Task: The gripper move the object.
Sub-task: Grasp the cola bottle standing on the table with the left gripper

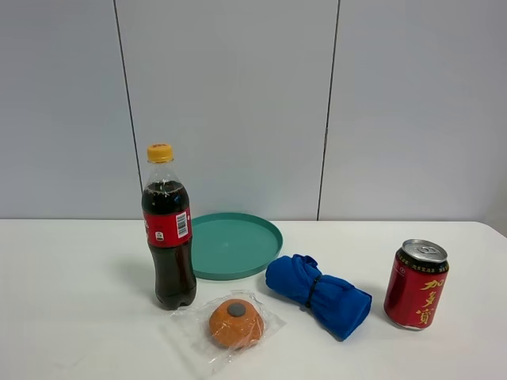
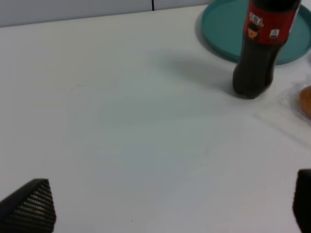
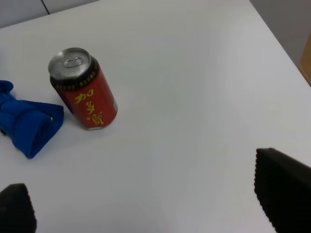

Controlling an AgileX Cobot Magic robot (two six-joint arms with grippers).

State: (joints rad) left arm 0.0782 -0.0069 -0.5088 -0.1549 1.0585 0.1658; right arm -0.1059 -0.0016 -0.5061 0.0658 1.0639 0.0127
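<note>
- Left pincer is released, its two fingertips stand wide apart over the bare desk and hold nothing.
- Right pincer is released and empty too; it hangs near the red can, not near the task's thing.
- The bottle stands upright on the desk, left of the middle in the high view, just beside the rim of the teal plate. I cannot tell whether they touch.
- A wrapped bun lies just in front of it, and a rolled blue cloth lies between the bun and the can.
- I judge the bottle rather heavy, because the dark cola fills most of it. It is tall with a small base, so it can tip easily.
- Its plastic wall looks smooth and probably slippery, and may give a little under pressure.
- The best hold, I think, is around the body at the red label or a little lower, not at the narrow neck.
- It is clear plastic, dark inside, with a yellow-orange cap.
</note>
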